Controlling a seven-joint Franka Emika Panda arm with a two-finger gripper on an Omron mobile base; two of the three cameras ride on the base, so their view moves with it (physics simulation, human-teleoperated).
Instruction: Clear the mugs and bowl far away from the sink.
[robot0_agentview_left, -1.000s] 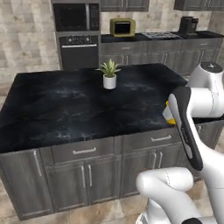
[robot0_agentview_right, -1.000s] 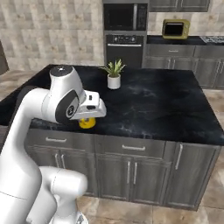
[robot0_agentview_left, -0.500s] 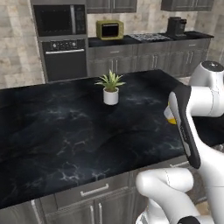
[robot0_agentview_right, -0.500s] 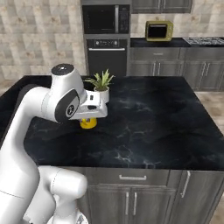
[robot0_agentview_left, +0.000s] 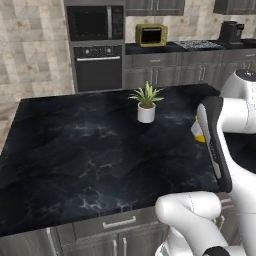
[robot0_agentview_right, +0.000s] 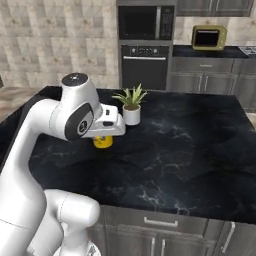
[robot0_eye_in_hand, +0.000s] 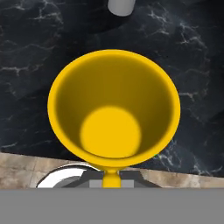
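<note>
Looks like the job's barely started: the end effector is clamped on the yellow mug, carrying it just above the dark counter, left of the potted plant. Hand view peeks straight into the empty mug; base views add the oven far back.

Plain yellow mug, black white-veined marble counter, white plant pot

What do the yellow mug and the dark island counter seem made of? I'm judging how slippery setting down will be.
The plain yellow mug looks like glazed ceramic or plastic: uniform colour, soft sheen. The black island countertop looks like polished marble or stone: white veining, faint reflections. Likely smooth on smooth.
</note>
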